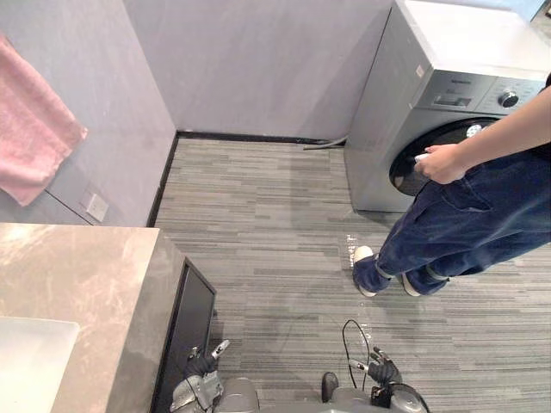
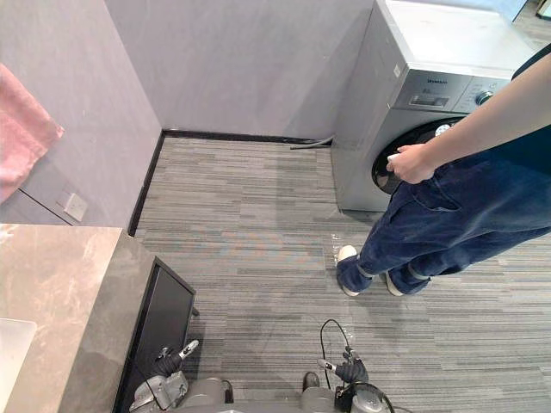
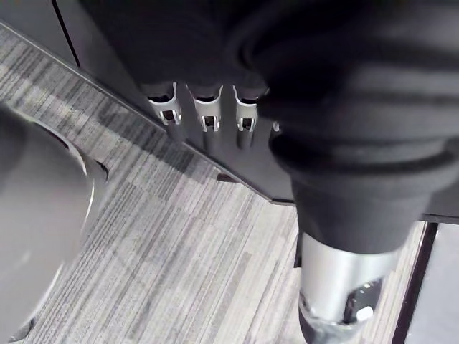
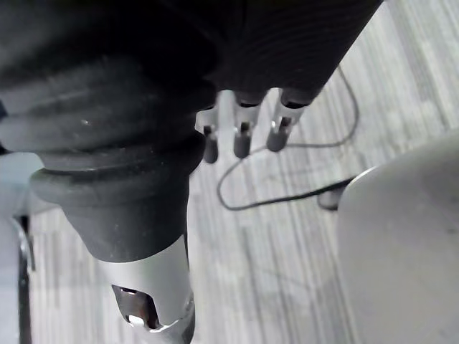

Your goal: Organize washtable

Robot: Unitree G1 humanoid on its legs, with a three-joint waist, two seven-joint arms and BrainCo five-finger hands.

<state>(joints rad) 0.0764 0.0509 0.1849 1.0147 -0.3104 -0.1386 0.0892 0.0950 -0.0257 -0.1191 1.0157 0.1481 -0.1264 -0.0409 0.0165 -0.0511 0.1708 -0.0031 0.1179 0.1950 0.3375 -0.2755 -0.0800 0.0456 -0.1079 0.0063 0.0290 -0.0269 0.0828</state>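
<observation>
Hands idle: left hand (image 1: 207, 360) and right hand (image 1: 381, 371) hang low, fingers relaxed, holding nothing; beige marble bench (image 1: 82, 275) at robot's left, pink cloth towel (image 1: 30, 129) on grey wall (image 1: 120, 95) above it. Towel likely soft, limp, light: pinch near an edge.

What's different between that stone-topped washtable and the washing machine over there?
The washtable has a beige marbled top over a dark cabinet front; the washing machine is grey with a round dark door. The washtable sits near, at lower left; the washing machine is farther off, at upper right. A person's hand is at the washing machine's door; no hand is on the washtable's top. Both stand on the striped grey floor.
</observation>
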